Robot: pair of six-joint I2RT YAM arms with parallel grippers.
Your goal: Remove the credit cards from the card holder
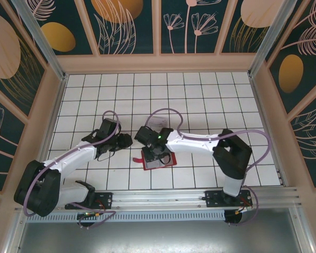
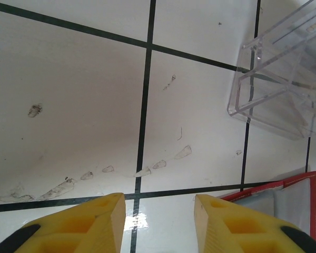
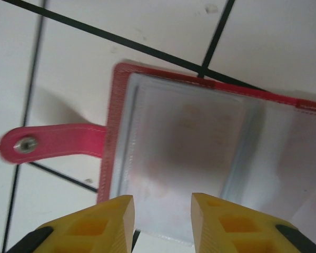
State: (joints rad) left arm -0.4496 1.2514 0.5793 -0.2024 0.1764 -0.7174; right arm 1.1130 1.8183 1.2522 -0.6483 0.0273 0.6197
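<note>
In the top view, the holder (image 1: 159, 162) lies open on the table (image 1: 210, 100), between the two arms. The right gripper (image 1: 157, 151) hangs directly over it and hides much of it. The left gripper (image 1: 121, 143) sits low over the tiles, just beside the holder's left side.

In the left wrist view, the left gripper (image 2: 159, 224) is partly open with bare tile between its fingers, and it holds nothing. A red-edged corner of the holder (image 2: 297, 197) shows at lower right, near the right finger. A clear box (image 2: 282, 74) stands beyond it, apart from the holder.

In the right wrist view, the right gripper (image 3: 162, 221) is also partly open and holds nothing, poised over the holder's near edge. The tab (image 3: 52, 142) lies flat to the left. Something pale under a clear sleeve is probably the cards (image 3: 192, 145). The blur hides how many there are and where the pocket opens.

The step in hand looks like getting a first hold on a card. It should go best if the left gripper pins the red border while the right pinches only a card edge at the pocket mouth and draws it out flat along the sleeve. Unpinned, the light holder would likely slide or lift with the card. The box may obstruct a pull towards the back.
</note>
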